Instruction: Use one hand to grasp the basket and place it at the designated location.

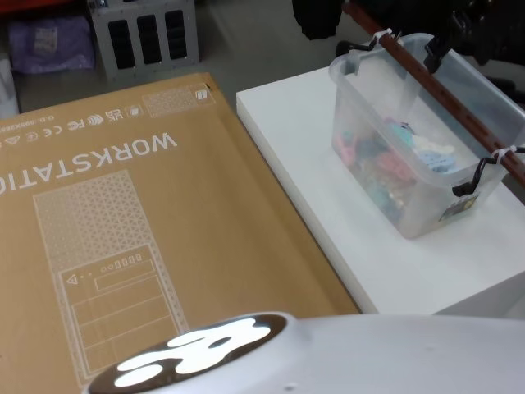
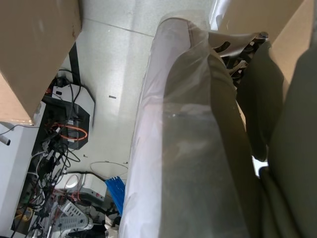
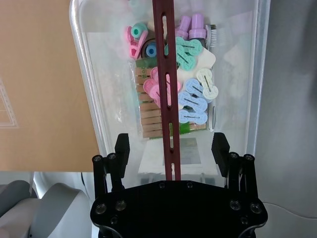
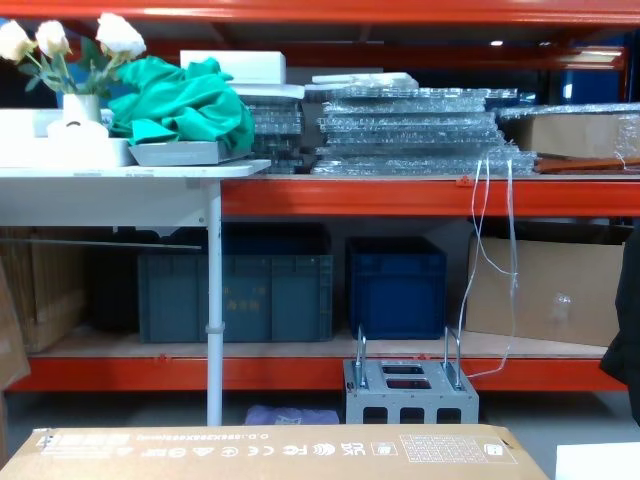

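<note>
The basket (image 1: 426, 217) stands on the white table (image 1: 328, 205), just to the right of the cardboard box (image 1: 164, 230). It looks light, thin-walled and a bit flexible, with loose plastic clips (image 3: 193, 99) inside that could shift if it tips. The stiff red-brown bar handle (image 3: 166, 74) is the sensible hold, near mid-length. The right gripper (image 3: 171, 146), also right of the box, hangs spread wide with a finger on each side of the bar, gripping nothing.
</note>
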